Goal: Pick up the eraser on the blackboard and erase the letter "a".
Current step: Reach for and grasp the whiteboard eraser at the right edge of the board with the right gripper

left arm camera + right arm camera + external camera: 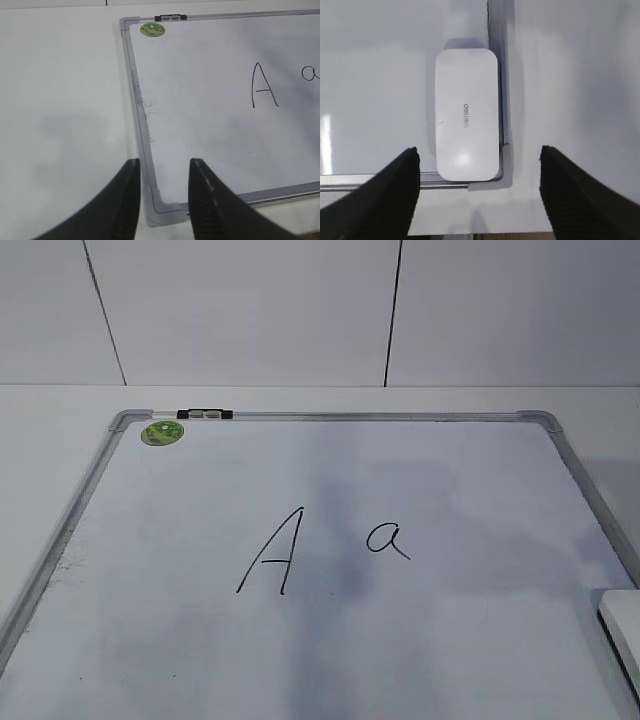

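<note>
Eraser (467, 127) is lying ahead of the right gripper (479, 165), whose jaws are standing wide and empty. Descending squarely and straddling its long sides is advisable; clearance from the blackboard (380, 100) frame appears tight.

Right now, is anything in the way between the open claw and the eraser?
No, nothing visible. The right gripper hangs open above the eraser, which lies in the board's corner by the frame, with nothing on top of it.

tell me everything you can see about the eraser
The eraser is a white, smooth, plastic-looking block with rounded corners and a small grey logo on top. It lies flat on the blackboard, tucked into a corner against the silver frame. Nothing grips it; the open right gripper hangs above, jaws wide apart.
</note>
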Motion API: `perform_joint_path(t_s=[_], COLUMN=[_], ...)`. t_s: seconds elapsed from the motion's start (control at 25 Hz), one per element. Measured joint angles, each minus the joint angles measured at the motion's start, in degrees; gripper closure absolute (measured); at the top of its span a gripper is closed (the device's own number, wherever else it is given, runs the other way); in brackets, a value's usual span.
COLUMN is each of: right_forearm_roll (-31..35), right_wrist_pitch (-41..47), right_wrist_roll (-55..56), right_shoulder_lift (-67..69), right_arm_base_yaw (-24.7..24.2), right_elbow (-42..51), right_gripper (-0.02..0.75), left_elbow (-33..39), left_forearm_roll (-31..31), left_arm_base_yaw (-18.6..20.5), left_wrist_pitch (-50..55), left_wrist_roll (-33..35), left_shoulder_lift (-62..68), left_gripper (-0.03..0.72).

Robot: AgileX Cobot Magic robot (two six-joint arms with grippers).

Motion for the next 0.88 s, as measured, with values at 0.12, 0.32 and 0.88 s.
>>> perform_joint_path(t_s=[0.12,0.32,0.88], right_forearm_roll=[0.1,2.7,0.6], right_wrist_pitch=[0.9,1.8,1.9], right_wrist_roll=[0.0,0.0,0.0], right_shoulder_lift=[1.3,1.6,1.6], right_arm_base_yaw=[0.0,0.0,3.7], right_elbow=[0.0,0.0,0.0], right_gripper=[0.146,0.146,0.146], left_elbow=[0.0,0.0,0.0], left_forearm_roll=[0.0,-0.1,-0.1], left_arm_base_yaw=[0.0,0.0,0.0], left_wrist_pitch=[0.0,0.0,0.0], left_wrist_roll=[0.0,0.0,0.0], left_shoulder_lift=[0.0,0.0,0.0], left_gripper=[0.443,0.443,0.443])
